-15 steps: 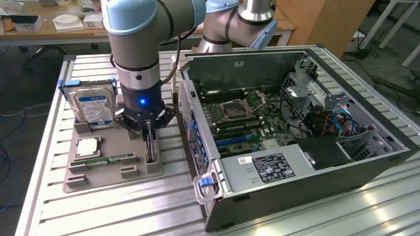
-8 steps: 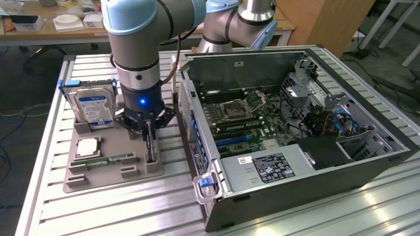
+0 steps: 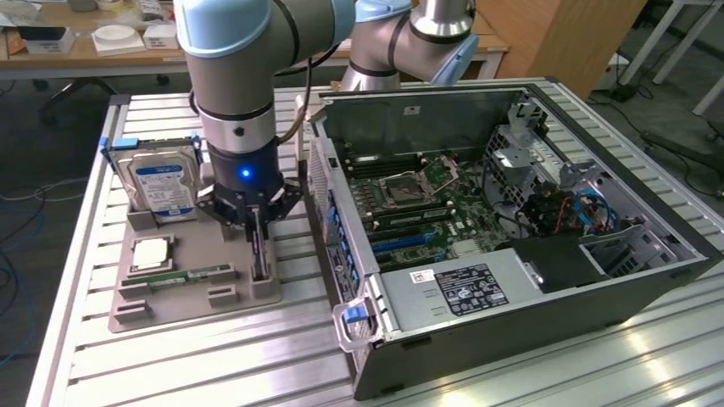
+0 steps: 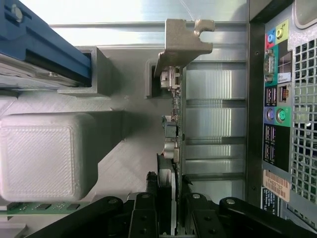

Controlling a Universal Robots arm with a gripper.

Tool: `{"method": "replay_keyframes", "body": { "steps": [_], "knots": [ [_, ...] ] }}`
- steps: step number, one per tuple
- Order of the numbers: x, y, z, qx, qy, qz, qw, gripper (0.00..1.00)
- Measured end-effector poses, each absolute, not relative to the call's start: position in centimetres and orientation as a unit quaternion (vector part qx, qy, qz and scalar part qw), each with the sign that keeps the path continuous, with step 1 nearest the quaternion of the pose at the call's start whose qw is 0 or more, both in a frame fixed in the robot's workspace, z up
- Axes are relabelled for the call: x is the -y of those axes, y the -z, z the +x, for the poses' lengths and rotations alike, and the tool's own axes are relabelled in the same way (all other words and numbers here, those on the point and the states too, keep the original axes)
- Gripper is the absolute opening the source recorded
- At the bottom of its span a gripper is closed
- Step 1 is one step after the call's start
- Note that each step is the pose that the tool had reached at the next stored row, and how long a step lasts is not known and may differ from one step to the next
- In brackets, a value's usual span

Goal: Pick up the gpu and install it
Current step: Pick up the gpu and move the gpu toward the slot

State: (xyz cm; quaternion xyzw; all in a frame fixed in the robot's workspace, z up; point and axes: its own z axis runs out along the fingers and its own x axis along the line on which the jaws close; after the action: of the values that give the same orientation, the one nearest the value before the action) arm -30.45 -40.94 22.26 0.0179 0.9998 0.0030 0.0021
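Gpu is stood on edge in grey holder, long axis along its slot, directly under pincer; it is clenched across the flat faces.

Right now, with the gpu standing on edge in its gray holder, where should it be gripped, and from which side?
Best take the gpu by its upper long edge, near mid-length, coming straight down and pinching its two flat faces. It stands upright in the holder, so only that top edge looks free; the gripper sits over it.
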Motion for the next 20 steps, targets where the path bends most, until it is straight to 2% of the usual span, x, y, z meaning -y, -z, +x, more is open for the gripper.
{"method": "replay_keyframes", "body": {
  "steps": [20],
  "knots": [
    [40.9, -30.4, -30.5, -1.0, -0.003, 0.018, 0.002, 0.27]
  ]
}}
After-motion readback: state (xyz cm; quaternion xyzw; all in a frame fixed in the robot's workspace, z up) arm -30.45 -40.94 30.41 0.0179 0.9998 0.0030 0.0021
